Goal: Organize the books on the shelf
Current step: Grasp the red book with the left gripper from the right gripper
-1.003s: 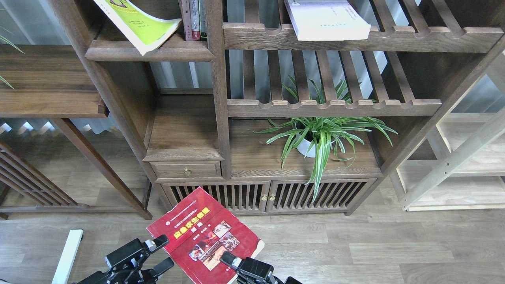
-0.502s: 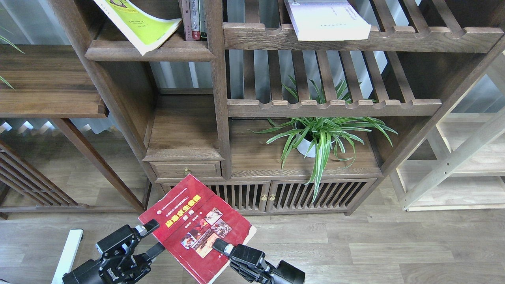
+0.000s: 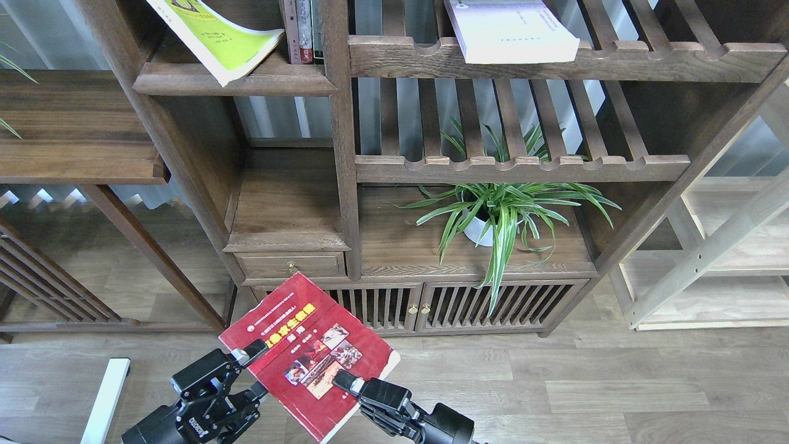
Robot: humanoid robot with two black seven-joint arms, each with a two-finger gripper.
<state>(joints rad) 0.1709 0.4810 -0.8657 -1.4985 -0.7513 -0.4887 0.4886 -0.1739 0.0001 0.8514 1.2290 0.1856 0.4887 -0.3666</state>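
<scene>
Nearest, the red book (image 3: 308, 356) is held in the air below and in front of the bookcase (image 3: 345, 185), its cover facing up. The right gripper (image 3: 348, 382) is clamped on its lower right edge. The left gripper (image 3: 249, 373) is set against its left edge, its fingers parted around that edge; a firm pinch cannot be confirmed. A thin paperbound book held by its edges could sag or slip. Farther up, the yellow-green book (image 3: 216, 37) overhangs the solid shelf (image 3: 234, 81) and could be knocked off; the lavender book (image 3: 508, 31) lies on the slatted shelf (image 3: 555, 58).
</scene>
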